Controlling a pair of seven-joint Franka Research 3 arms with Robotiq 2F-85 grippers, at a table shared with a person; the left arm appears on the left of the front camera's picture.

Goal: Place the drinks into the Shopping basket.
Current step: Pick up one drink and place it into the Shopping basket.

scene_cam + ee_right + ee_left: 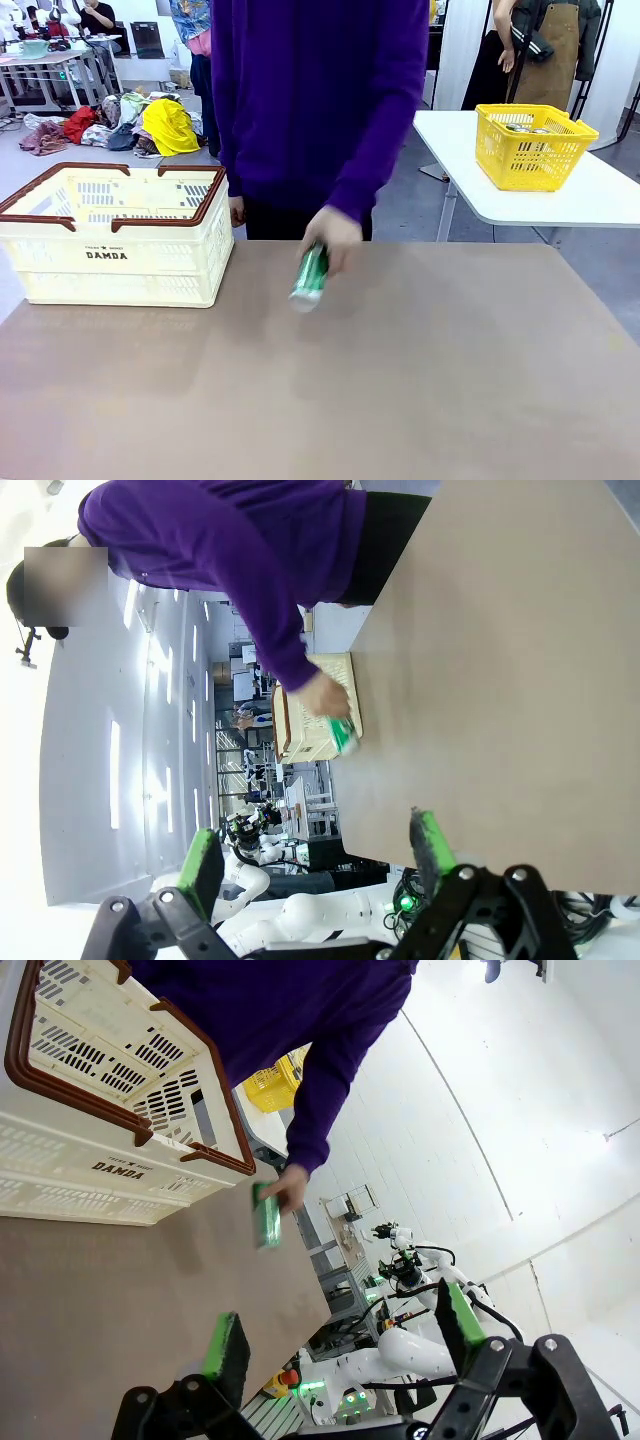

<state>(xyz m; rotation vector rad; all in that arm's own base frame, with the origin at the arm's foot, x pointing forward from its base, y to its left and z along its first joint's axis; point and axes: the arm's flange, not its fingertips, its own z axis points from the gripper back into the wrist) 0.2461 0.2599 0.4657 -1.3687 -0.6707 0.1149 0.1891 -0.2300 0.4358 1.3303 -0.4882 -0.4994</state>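
A green drink can [310, 277] with white marks is held tilted in the person's hand [334, 232], just above the brown table near its far middle. The same can [266, 1214] appears in the left wrist view and, small, the can [342, 737] shows in the right wrist view. The cream Shopping basket [116, 262] with brown rim and "DAMDA" print stands at the table's far left; its inside [90, 1035] looks bare where visible. My left gripper [335, 1332] is open with nothing between its fingers, well away from the can. My right gripper [315, 855] is open too, holding nothing.
The person in a purple sleeve [385, 110] stands at the far edge of the table [400, 400]. A yellow mesh basket [533, 146] sits on a white side table at the back right. Clothes lie on the floor behind.
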